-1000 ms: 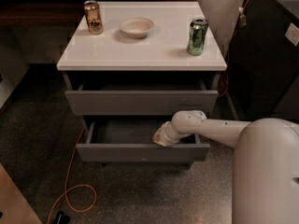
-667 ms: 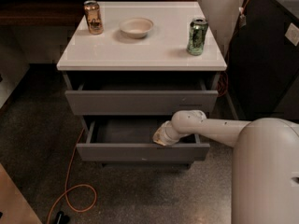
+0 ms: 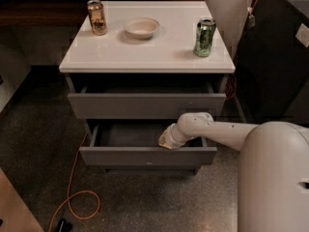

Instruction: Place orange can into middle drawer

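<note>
Two cans stood on the glossy white cabinet top (image 3: 145,52): the orange can (image 3: 97,17), a slick copper cylinder, upright at 11 o'clock, and a green can (image 3: 204,37) at 2 o'clock. A shallow pale bowl (image 3: 141,27) lay between them. The middle drawer (image 3: 145,156), flat matte grey, stood pulled out. The gripper (image 3: 166,141) sat at its front lip near 5 o'clock; whether it was spread or closed could not be told. Rising from there, the arm might catch the jutting top drawer (image 3: 145,105), and the smooth can could tip if squeezed off-centre.
</note>
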`<state>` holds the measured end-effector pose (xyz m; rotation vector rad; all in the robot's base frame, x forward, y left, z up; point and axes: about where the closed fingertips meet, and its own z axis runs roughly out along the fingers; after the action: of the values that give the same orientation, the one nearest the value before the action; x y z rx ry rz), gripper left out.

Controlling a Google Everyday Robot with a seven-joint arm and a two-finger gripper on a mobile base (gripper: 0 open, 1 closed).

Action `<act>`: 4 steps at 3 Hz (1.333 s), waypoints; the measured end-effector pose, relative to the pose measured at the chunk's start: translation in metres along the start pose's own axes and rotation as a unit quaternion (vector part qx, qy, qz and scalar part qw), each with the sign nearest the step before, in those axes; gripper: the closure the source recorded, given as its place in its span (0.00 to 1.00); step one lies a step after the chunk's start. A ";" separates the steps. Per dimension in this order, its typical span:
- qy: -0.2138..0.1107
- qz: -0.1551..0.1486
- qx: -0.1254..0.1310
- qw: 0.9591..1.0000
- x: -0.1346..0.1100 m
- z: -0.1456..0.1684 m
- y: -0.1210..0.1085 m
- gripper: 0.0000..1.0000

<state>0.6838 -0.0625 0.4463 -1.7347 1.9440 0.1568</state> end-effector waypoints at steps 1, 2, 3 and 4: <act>0.004 0.003 0.007 1.000 0.002 0.005 -0.009 0.82; 0.007 0.010 0.019 1.000 0.005 0.010 -0.021 0.52; 0.009 0.015 0.028 0.999 0.007 0.011 -0.028 0.22; 0.012 0.015 0.026 0.999 0.008 0.016 -0.026 0.42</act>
<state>0.7126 -0.0671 0.4360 -1.6822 1.9736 0.0962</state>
